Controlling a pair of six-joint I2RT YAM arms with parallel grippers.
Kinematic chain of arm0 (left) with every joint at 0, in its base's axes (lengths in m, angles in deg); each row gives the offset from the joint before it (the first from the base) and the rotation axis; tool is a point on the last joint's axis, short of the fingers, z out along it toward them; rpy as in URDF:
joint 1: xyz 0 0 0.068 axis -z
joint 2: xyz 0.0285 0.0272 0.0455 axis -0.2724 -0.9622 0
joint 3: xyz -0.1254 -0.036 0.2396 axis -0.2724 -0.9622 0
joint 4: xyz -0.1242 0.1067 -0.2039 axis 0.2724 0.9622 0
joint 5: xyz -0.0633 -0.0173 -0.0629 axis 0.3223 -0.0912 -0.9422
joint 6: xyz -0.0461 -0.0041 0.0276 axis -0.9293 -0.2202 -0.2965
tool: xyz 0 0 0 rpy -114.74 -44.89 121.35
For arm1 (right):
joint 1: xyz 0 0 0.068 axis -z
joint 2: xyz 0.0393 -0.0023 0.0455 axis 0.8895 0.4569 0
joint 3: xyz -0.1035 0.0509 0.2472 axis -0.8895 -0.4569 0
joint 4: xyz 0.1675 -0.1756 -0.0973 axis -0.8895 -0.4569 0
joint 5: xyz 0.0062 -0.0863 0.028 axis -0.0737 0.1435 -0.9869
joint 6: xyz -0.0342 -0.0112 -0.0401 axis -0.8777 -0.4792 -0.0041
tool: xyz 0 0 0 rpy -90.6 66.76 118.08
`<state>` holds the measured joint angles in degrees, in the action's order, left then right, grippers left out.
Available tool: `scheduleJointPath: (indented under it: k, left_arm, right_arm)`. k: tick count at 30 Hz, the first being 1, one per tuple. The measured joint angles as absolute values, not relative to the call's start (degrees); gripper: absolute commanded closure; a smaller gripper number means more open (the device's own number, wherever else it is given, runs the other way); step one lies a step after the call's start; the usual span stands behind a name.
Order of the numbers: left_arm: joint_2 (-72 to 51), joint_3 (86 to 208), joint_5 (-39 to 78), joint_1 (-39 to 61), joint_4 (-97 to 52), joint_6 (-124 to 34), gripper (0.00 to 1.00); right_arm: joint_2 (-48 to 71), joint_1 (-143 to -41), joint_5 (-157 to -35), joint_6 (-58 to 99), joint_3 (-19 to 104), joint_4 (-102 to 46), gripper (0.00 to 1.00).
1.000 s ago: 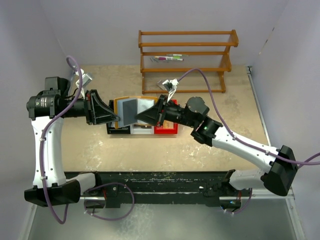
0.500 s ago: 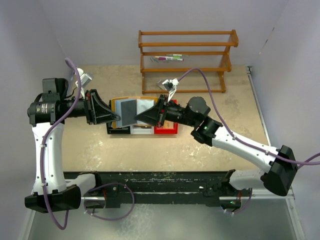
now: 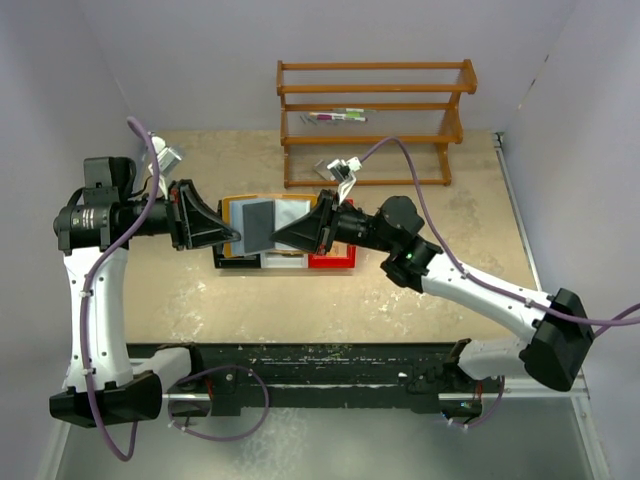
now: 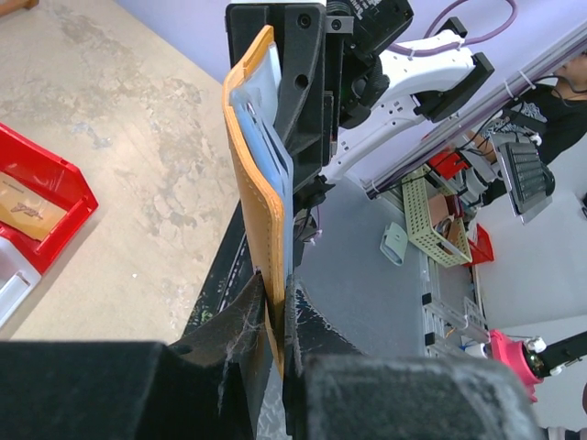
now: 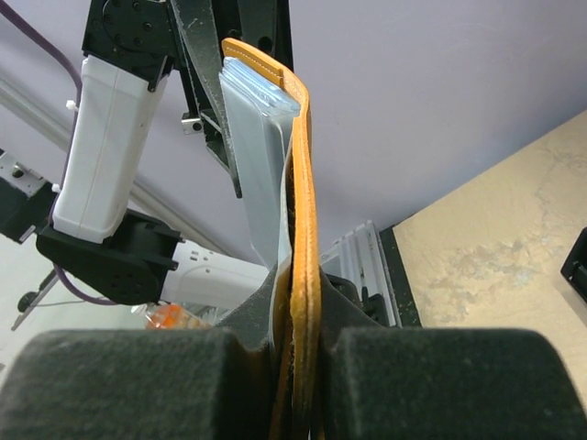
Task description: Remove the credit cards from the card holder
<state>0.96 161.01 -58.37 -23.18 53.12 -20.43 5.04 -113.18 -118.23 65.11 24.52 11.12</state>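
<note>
Writing first: the only print on show is a faint mark on a tan slip lying in the red bin, and it is too small to read. The card holder carries no legible brand from any view.

The card holder is up in the air, spread open between both arms above a row of bins. The left gripper pinches its left edge, and from the left wrist the fingers sit narrow, clamped on the tan rim. The right gripper has the right edge, its padded jaws closed tight on the orange hem in its own view.

A dark grey plastic sleeve page stands out from the middle of the pale blue-grey lining. It sits inside the wallet's outline, and nothing pokes past the border.

As for room, the black bin, white bin and red bin sit side by side directly beneath. Bare mottled table spreads in front, and the wooden rack stands well apart at the back.

On texture, the tan-orange outer skin looks like leather, with a stitched rim and rounded corners. Edge-on it is slim, with thin pale layers stacked inside. The finger pads are coarse black foam.
</note>
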Motion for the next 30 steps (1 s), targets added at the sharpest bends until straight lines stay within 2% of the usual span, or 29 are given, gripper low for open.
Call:
scheduleJointPath:
  k: [6,17,18,19,21,23,26,30]
  left_arm:
    - [1.4,160.5,-58.6,-23.2,52.9,-20.5,1.00]
    - [2.3,159.4,-58.6,-23.2,50.6,-23.2,1.00]
    - [2.4,159.4,-58.6,-23.2,50.4,-23.5,1.00]
    - [2.5,159.3,-58.6,-23.2,50.0,-23.9,1.00]
    - [2.6,159.3,-58.6,-23.2,49.3,-24.7,1.00]
    - [3.0,159.3,-57.0,-23.2,48.4,-25.3,1.00]
    - [4.5,159.1,-49.4,-23.2,45.7,-26.7,1.00]
    - [7.0,158.9,-38.7,-23.1,43.5,-27.4,1.00]
  right_arm:
    - [5.6,-113.0,-119.5,66.6,23.2,14.7,1.00]
    - [7.1,-112.5,-121.1,68.1,23.2,17.0,1.00]
    - [7.1,-112.5,-121.2,68.2,23.2,17.0,0.96]
    - [7.1,-112.5,-121.1,68.2,23.2,17.1,0.86]
    - [7.1,-112.5,-121.0,68.4,23.2,17.1,0.55]
    - [7.1,-112.6,-120.5,68.7,23.2,16.7,0.34]
    - [7.1,-112.9,-116.7,66.7,23.9,12.4,0.17]
    - [7.5,-113.3,-110.4,63.4,27.1,5.0,0.08]
